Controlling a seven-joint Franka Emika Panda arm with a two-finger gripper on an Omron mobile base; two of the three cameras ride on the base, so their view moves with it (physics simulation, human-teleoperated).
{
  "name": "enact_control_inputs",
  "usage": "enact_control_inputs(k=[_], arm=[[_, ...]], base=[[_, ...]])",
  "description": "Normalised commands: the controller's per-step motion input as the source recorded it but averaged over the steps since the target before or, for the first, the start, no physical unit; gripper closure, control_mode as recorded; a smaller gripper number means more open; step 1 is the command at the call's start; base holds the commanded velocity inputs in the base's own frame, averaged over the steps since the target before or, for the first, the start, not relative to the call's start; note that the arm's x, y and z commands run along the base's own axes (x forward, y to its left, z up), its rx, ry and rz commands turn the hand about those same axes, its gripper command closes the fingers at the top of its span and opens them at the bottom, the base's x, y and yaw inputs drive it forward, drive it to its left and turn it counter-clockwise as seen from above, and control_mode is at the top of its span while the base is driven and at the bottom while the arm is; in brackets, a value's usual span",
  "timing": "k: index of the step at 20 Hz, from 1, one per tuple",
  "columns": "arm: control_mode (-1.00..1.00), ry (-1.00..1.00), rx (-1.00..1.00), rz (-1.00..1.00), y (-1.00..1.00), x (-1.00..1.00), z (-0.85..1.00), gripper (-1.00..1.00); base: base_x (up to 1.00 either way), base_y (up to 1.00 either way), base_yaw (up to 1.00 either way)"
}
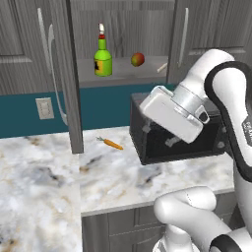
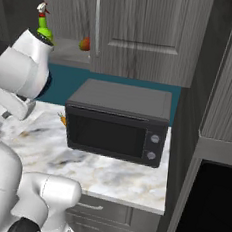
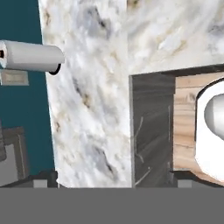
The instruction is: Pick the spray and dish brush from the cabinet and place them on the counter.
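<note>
Hovered high over the counter [image 1: 44,162], gripper [image 1: 160,135] with jaws spread wide and empty. Stood upright on the shelf of the open cabinet [image 1: 69,74]: spray [image 1: 102,58], left of an apple [image 1: 138,59]; dish brush [image 1: 162,67] lay far right. Risked clipping the microwave [image 2: 117,120] or door edge when reaching up, toppling the tall bottle.

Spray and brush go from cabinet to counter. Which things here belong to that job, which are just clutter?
Job:
spray, on the cabinet shelf
dish brush, on the same shelf, right of the apple
cabinet, door open
counter
gripper, jaws open, nothing held

Clutter:
apple, on the shelf
carrot, on the counter
microwave
wall outlet
</note>
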Motion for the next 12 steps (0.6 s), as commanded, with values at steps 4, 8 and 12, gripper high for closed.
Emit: enact_control_inputs(k=[4,8,12], arm=[[-1.00,-0.45,-0.31,0.21,-0.01,-0.28,-0.12,-1.00],[-1.00,-0.41,-0.34,0.20,-0.02,-0.26,0.00,-1.00],[-1.00,-0.28,-0.34,0.14,-0.11,-0.14,0.00,-1.00]], base=[[0.00,0.00,0.00],[0.00,0.00,0.00],[0.00,0.00,0.00]])
